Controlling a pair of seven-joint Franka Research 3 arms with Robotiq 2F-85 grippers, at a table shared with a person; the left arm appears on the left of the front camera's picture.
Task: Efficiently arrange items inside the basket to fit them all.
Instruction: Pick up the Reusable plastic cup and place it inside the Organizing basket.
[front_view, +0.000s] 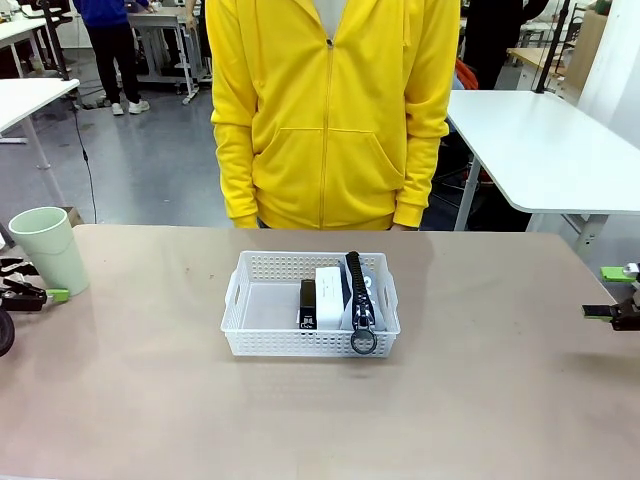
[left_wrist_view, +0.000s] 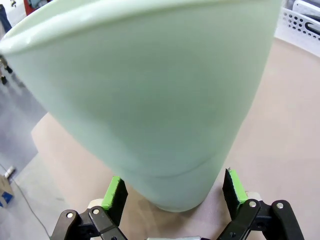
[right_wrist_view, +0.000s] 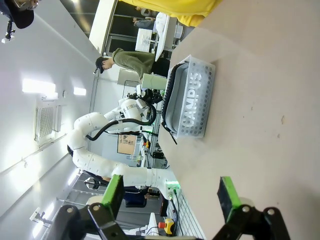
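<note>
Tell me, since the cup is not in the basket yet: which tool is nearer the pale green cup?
Left. The left tool sits open right at the pale green cup, its fingers either side of the base. The right tool is open at the table's opposite edge.

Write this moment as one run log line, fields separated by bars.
left tool: open around pale green cup | right tool: open, empty | basket: stapler, box, pouch inside
</note>
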